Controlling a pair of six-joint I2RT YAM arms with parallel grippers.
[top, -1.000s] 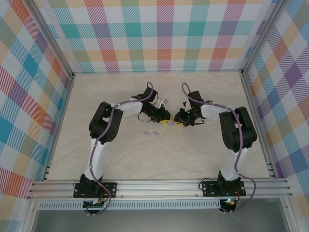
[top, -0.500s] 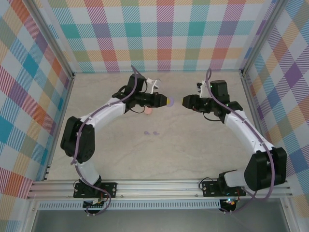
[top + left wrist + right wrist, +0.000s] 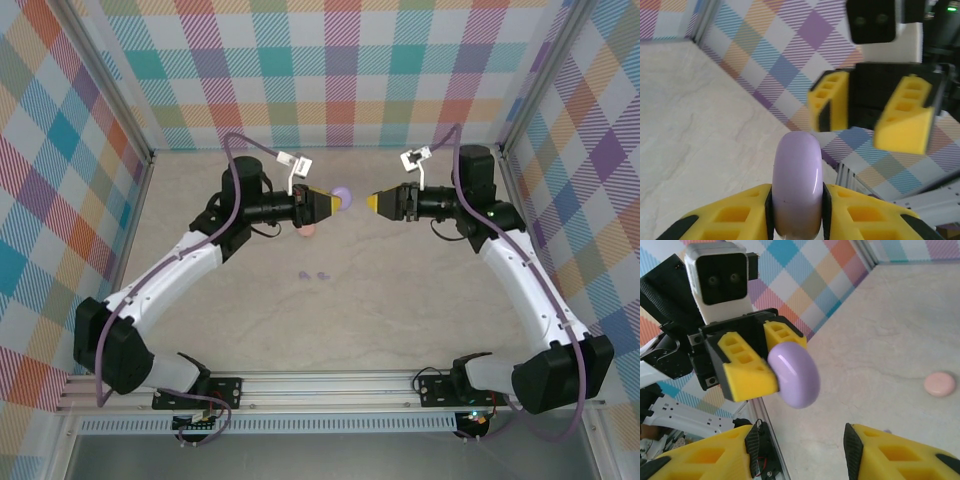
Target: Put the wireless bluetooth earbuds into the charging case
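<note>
The charging case (image 3: pixel 342 195), a round lilac-purple puck, is held on edge above the table with my left gripper (image 3: pixel 328 204) shut on it. In the left wrist view the charging case (image 3: pixel 797 182) sits pinched between the two yellow fingers (image 3: pixel 730 220), its seam closed. My right gripper (image 3: pixel 372 203) faces it from the right, a short gap away, open with nothing between its fingers. From the right wrist the charging case (image 3: pixel 795 374) shows beyond my right gripper (image 3: pixel 802 450). Two tiny lilac earbuds (image 3: pixel 312 274) lie side by side on the table, nearer the arm bases.
A salmon-pink round disc (image 3: pixel 308 230) lies on the table just below the left gripper, also seen as the pink disc (image 3: pixel 940 384). Checked walls and aluminium rails (image 3: pixel 330 385) enclose the pale marble-look table (image 3: pixel 400 310).
The two grippers were together low over the table centre. They have risen, drawn apart and moved back. The right gripper has opened; the left keeps the case.
</note>
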